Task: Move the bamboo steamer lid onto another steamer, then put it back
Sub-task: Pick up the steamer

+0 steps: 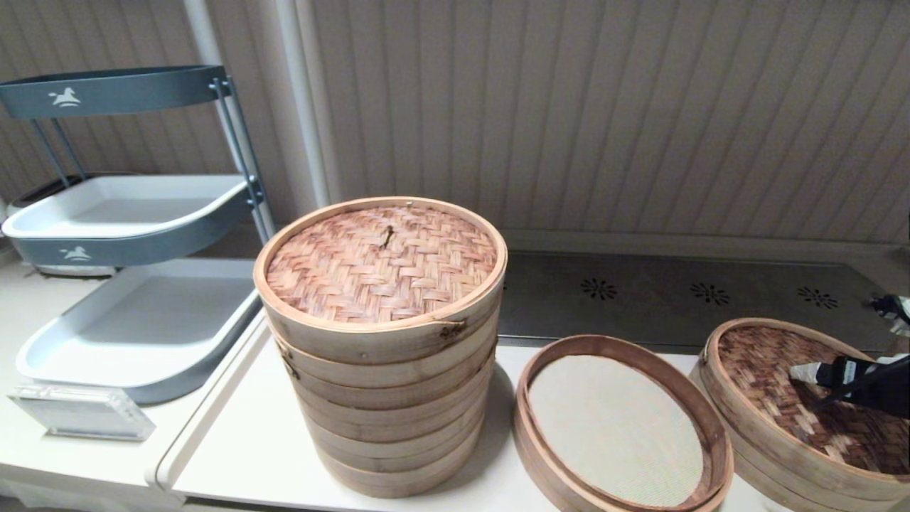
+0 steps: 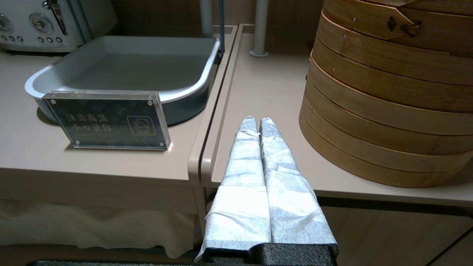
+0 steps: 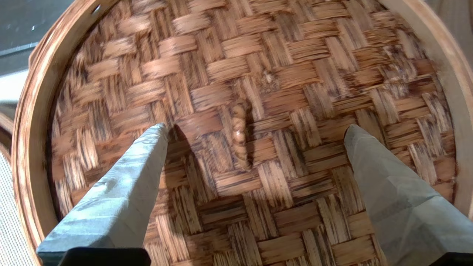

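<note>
The bamboo steamer lid (image 1: pixel 775 398) (image 3: pixel 281 62), brown weave with dark scorched patches, lies on a shallow basket at the far right of the counter. My right gripper (image 1: pixel 807 373) (image 3: pixel 255 128) hovers open just above it, fingers either side of the small centre knot (image 3: pixel 240 135), touching nothing. The other steamer (image 1: pixel 604 341), dark-rimmed with a beige cloth liner, sits uncovered just left of the lid. My left gripper (image 2: pixel 258 119) is shut and empty, parked low at the counter's front edge beside the tall stack (image 2: pixel 388 92); it is out of the head view.
The tall pale multi-tier stack (image 1: pixel 384 341) with a reddish-tan lid stands mid-counter. A grey tiered tray rack (image 1: pixel 135 213) and an acrylic sign (image 1: pixel 78 412) (image 2: pixel 107 122) stand at the left. A dark perforated panel (image 1: pixel 675 291) runs along the back wall.
</note>
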`<state>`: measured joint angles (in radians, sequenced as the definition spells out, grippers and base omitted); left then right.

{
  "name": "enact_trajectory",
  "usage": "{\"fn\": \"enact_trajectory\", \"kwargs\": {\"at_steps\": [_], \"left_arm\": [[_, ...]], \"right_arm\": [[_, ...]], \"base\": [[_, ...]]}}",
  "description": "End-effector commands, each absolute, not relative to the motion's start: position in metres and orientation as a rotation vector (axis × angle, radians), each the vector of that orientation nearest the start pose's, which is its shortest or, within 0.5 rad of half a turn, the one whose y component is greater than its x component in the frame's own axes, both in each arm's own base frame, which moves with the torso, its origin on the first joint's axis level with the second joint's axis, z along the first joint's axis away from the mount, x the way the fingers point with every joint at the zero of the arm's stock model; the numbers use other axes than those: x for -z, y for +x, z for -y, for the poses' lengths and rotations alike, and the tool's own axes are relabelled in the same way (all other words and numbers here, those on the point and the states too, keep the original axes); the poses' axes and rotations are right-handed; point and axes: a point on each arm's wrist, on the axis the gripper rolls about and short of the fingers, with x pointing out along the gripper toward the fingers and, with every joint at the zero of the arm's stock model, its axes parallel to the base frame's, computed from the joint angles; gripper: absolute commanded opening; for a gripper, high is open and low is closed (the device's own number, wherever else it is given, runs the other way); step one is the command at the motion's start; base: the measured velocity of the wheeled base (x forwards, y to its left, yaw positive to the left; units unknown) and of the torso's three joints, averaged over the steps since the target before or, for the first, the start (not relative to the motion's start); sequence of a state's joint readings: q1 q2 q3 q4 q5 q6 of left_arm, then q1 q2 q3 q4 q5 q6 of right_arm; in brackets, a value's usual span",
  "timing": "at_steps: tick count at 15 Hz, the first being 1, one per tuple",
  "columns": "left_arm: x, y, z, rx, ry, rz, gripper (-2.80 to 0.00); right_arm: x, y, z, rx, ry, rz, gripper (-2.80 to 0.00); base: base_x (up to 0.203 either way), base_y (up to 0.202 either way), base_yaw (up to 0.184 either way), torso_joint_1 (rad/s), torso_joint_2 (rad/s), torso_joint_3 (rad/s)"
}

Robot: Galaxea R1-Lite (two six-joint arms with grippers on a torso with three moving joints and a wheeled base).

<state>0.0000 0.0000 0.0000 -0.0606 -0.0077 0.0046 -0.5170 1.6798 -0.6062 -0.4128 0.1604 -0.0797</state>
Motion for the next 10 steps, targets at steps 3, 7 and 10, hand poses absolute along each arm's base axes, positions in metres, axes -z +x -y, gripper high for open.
{"fn": "enact_trajectory", "kwargs": {"at_steps": [3, 7, 10], "left_arm": [[-0.0749, -0.0212, 0.0002, 0.007, 0.005, 0.038, -2.80], [-0.0749, -0.0213, 0.0002, 0.006, 0.005, 0.040, -2.80], [-0.0749, -0.0212, 0.0002, 0.007, 0.005, 0.039, -2.80]], "right_arm": [[-0.1171, 0.2295, 0.1260, 0.303, 0.143, -0.640, 0.00], [-0.1136, 0.2251, 0.1236, 0.275, 0.161, -0.649, -2.80], [-0.1138, 0.2239, 0.1254, 0.271, 0.170, -0.646, -2.80]], "base": [[0.000, 0.000, 0.000, 0.000, 0.00, 0.000], [0.000, 0.000, 0.000, 0.000, 0.00, 0.000], [0.000, 0.000, 0.000, 0.000, 0.00, 0.000]]}}
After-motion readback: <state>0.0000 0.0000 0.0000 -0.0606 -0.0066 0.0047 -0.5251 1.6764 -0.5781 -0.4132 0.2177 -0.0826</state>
